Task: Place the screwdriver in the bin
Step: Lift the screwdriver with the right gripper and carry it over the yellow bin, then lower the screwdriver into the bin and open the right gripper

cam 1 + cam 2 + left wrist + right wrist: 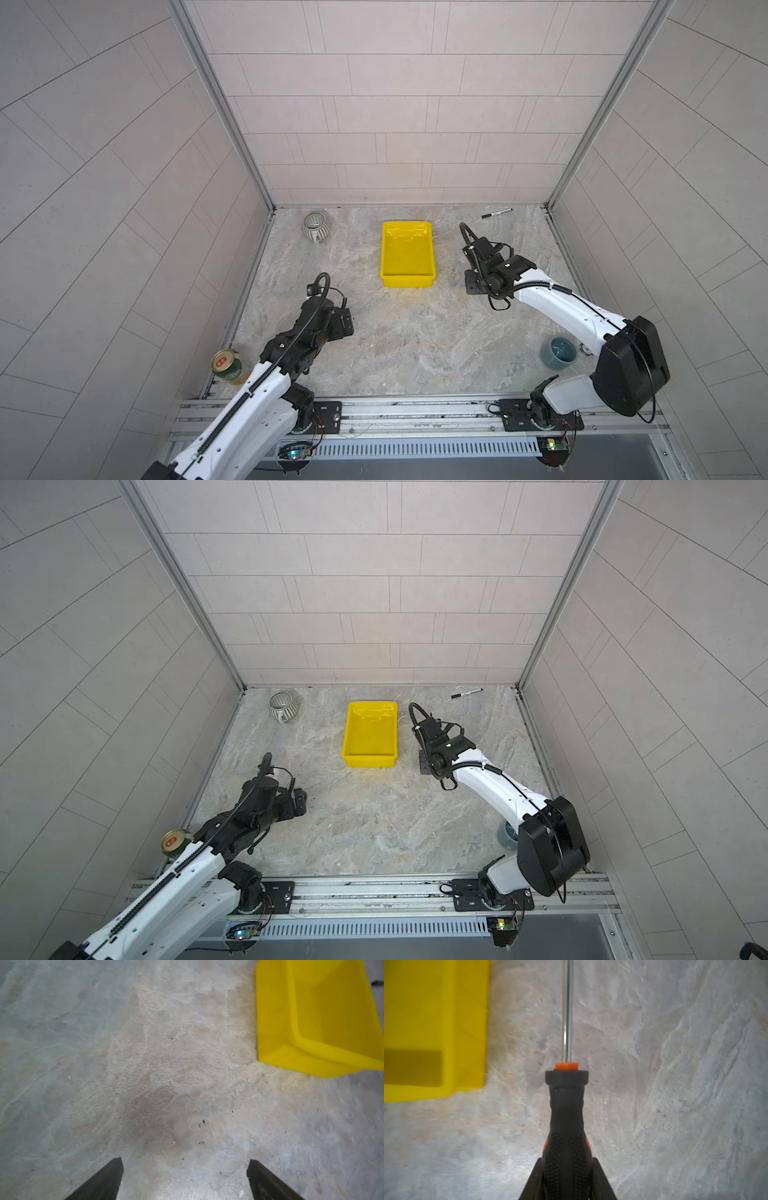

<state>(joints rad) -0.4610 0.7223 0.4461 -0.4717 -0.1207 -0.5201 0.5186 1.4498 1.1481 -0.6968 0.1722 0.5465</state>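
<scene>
Showing in both top views: a stone-patterned tabletop (415,340) with the yellow bin (407,281) (370,761) standing toward the back, near the middle; nothing lies in it.
Right arm, top views: the right gripper (474,283) sits low just beside the bin's near right corner, outside it. The wrist hides what it carries, so the screwdriver cannot be made out from above.
Left arm, top views: the left gripper (347,322) hovers on the near left, well apart from the bin.
Other things, top views: a ribbed mug (316,226) at back left, a black marker (496,213) at back right, a can (226,365) and a blue-grey cup (559,353) near the front corners.
Left wrist view: the left gripper (185,1163) has its jaws spread wide over bare tabletop, empty; one corner of the bin shows.
Right wrist view: the right gripper (566,1159) is clenched on the black handle of the screwdriver (566,1109), whose metal shaft runs straight away from the camera. The bin's outer wall (467,1022) runs alongside, apart from the shaft. Whether the tool is lifted off the tabletop cannot be told.
Done, as judged: the grasp.
Left to do, as judged: lifting, carrying over the rim, releasing inside the bin.
</scene>
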